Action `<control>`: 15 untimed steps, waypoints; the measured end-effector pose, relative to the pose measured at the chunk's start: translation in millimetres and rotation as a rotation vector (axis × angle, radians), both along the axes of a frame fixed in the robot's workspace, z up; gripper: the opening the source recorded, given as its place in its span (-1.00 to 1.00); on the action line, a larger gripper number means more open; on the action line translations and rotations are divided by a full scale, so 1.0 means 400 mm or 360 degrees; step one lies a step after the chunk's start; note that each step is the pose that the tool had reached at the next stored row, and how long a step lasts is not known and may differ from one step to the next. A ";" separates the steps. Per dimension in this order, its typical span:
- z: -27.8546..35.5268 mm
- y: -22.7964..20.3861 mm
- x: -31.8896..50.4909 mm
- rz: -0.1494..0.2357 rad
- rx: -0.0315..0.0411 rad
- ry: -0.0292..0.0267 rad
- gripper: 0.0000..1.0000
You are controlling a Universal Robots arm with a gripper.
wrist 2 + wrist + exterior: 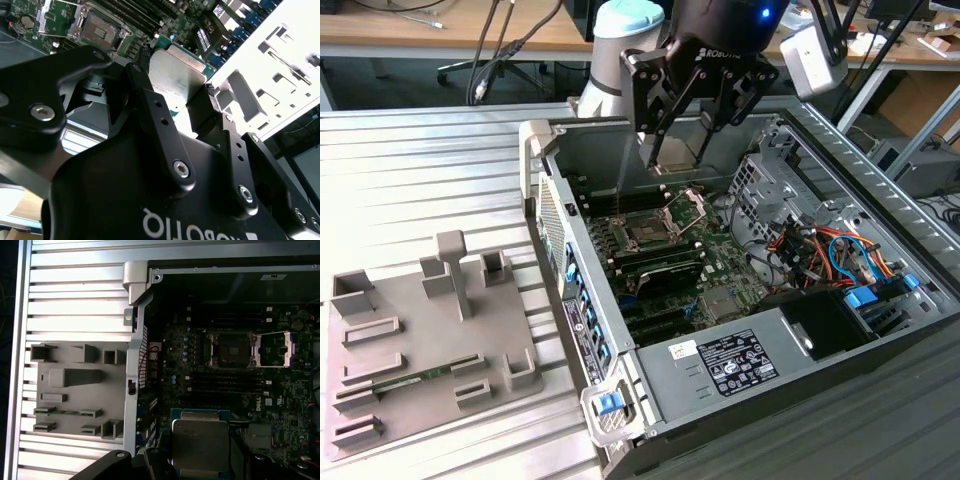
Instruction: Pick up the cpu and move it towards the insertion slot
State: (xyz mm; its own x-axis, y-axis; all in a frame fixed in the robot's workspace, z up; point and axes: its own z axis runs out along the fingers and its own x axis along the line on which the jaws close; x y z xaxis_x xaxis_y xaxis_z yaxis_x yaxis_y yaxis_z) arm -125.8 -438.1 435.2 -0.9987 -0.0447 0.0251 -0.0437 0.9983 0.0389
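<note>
The cpu (678,150), a flat square chip with a silvery top, hangs above the open computer case with my gripper (682,158) shut on its two opposite edges. Both wrist views show the cpu (177,75) (200,442) between the black fingers (150,100). The insertion slot (645,232) lies on the motherboard below and a little toward the exterior view's left of the chip. Its metal bracket (686,210) is hinged open beside it. The insertion slot (231,349) (100,32) is bare and dark inside its silver frame in both wrist views.
A grey fixture plate (380,390) on the ribbed table at the exterior view's left holds a green memory stick (420,378). Inside the case are black memory slots (660,268), a finned heatsink (725,300), a drive cage with coloured cables (820,250) and a power supply (740,360).
</note>
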 end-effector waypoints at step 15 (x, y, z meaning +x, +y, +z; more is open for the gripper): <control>0.000 0.000 0.053 0.0000 0.0000 0.00023 0.09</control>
State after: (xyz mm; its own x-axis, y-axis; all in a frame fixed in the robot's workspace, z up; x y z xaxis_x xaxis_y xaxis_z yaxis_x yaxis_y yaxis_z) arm -104.4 -438.1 435.1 -0.9986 -0.0447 0.0265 -0.0437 0.9983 0.0389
